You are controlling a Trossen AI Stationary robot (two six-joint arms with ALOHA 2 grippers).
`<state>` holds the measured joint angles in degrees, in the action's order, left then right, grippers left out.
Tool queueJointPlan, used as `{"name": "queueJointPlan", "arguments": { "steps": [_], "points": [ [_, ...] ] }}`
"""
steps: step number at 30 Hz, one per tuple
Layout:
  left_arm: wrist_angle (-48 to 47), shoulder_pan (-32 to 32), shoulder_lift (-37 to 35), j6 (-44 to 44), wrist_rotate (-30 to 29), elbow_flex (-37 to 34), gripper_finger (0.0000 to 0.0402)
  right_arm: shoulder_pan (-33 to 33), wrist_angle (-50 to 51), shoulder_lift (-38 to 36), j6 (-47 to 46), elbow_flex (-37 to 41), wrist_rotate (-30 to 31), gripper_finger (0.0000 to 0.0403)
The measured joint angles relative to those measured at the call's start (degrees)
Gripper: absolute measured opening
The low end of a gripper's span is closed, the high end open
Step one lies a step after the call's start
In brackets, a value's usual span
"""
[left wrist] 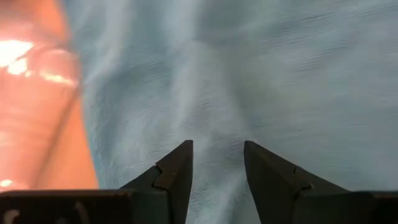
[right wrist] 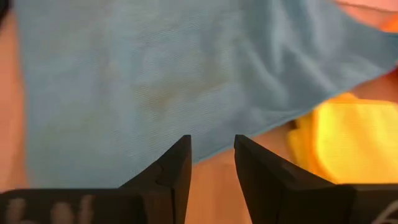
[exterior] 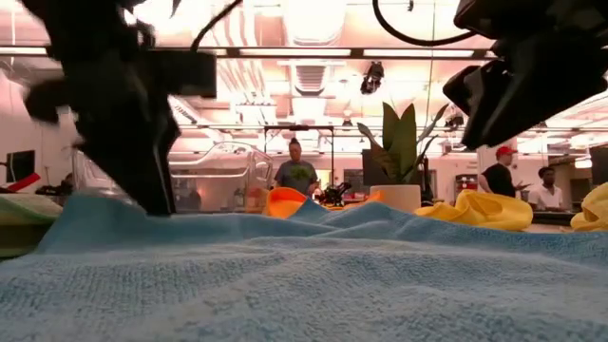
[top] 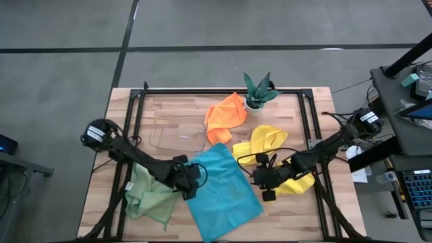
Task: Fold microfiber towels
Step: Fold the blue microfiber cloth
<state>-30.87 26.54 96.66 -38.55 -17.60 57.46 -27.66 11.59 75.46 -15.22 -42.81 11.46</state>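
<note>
Blue towel point(top: 223, 189) lies spread flat at the worktop's point(top: 283, 216) front middle; soft, light and limp, best pinched at a corner or edge. Left gripper point(left wrist: 217, 165) hovers spread over its left edge, right gripper point(right wrist: 211, 158) spread at its right edge. Wooden slats; busy workshop behind.

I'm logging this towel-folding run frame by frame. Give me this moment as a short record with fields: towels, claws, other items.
blue towel: spread flat at the table's front centre
green towel: crumpled to the left of the blue one
orange towel: bunched at the back, beside the plant
yellow towels: heaped to the right
left claw: open, over the blue towel's left edge, empty
right claw: open, at the blue towel's right edge, empty
clear tray: behind the blue towel
</note>
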Motion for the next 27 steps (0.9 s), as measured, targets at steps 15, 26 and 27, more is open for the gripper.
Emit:
{"name": "queueJointPlan", "arguments": {
  "steps": [15, 26, 27],
  "points": [
    [-2.6, 8.8, 2.2, 1.0, 1.6, 16.1, 0.0129, -8.5, -5.6, 1.8, 0.9, 0.0, -2.9, 0.0114],
    [6.4, 14.1, 12.1, -1.5, 0.8, 19.6, 0.0129, -12.9, -12.5, 9.2, -1.8, -0.6, -2.4, 0.0114],
    [6.5, 14.5, 12.9, -1.5, 0.8, 20.1, 0.0129, -13.2, -12.6, 10.0, -1.8, -1.1, -2.4, 0.0114]
  ]
}}
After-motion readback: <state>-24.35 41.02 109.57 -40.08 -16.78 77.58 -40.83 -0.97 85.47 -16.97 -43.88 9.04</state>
